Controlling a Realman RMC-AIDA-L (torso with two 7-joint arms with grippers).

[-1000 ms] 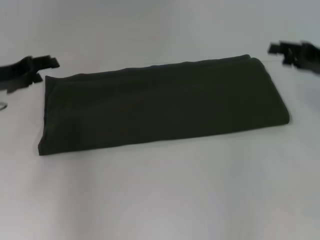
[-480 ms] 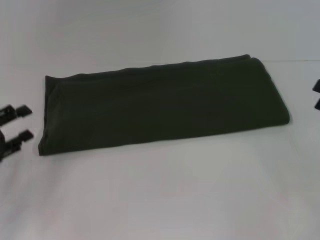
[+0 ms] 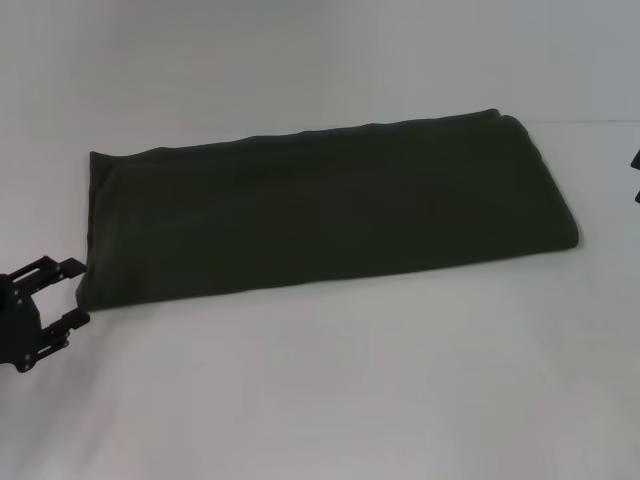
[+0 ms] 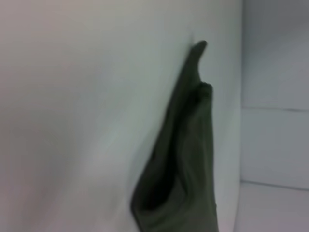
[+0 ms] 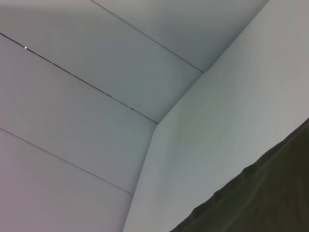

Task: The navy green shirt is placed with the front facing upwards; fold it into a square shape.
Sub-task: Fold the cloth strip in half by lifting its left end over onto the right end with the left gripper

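Jaws of the left gripper (image 3: 70,293) stand apart in the head view, low at the left edge of the frame, just beside the near left corner of the navy green shirt (image 3: 330,210), holding nothing. That shirt lies as a long dark band across the middle of the frame on the white table (image 3: 330,400), already folded lengthwise, so the step in hand looks like halving the band into a square. Only a dark sliver of the right gripper (image 3: 636,175) shows at the right edge; whether it is open, I cannot tell.

Left wrist view: the navy green shirt's (image 4: 188,159) end fills the lower centre, layers gaping slightly. A good pinch should take all layers at the corner together, low to the table.

Right wrist view: cloth (image 5: 270,198) shows only at the lower right corner, with bare table and wall elsewhere.
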